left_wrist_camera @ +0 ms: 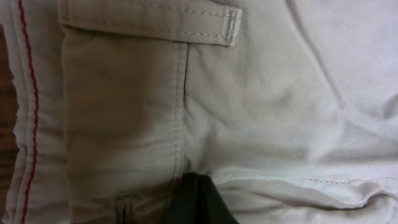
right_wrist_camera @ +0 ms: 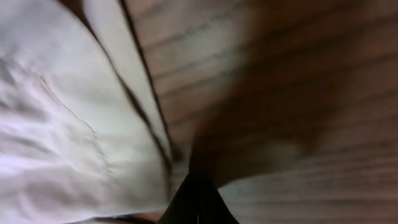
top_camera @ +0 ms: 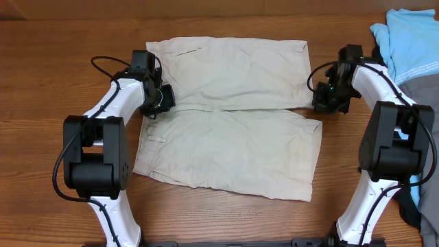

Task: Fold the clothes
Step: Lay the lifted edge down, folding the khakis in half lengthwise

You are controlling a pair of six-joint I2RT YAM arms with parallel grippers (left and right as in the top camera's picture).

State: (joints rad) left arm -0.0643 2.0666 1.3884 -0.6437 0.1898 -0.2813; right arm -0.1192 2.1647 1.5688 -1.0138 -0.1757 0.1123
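The clothes (top_camera: 233,116), a pair of beige shorts, lie spread flat on the wooden table (top_camera: 48,48), their two legs side by side and the waistband at the left. My left gripper (top_camera: 162,103) sits at the waistband's middle. In the left wrist view it (left_wrist_camera: 196,183) is shut, with the fabric (left_wrist_camera: 280,93) puckered around its tips below a belt loop (left_wrist_camera: 149,18). My right gripper (top_camera: 319,103) is at the hem end, where the two legs meet. In the right wrist view it (right_wrist_camera: 198,186) is shut at the edge of the cloth (right_wrist_camera: 56,124).
A light blue garment (top_camera: 411,41) lies at the back right corner with a grey one (top_camera: 426,89) under it. A dark garment (top_camera: 411,206) shows by the right arm's base. Bare wood surrounds the shorts.
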